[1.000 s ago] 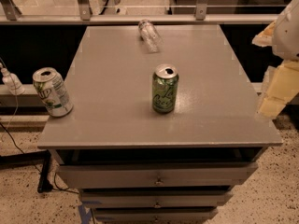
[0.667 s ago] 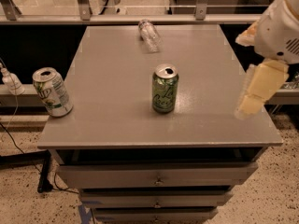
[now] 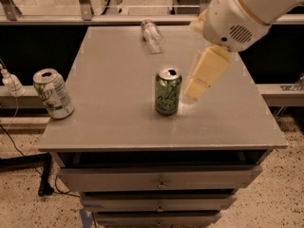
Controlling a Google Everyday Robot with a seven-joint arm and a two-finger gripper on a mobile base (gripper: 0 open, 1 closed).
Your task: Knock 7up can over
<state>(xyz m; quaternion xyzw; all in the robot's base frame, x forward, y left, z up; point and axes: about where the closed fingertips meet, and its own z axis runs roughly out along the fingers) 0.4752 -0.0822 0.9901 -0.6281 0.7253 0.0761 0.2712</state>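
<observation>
As tool (image 3: 195,90) hangs over table (image 3: 111,106), floor (image 3: 281,196) — speckled

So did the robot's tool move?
Yes. The tool went left, from the table's right edge to just right of the green can. The 7up can is over at the left edge.
</observation>
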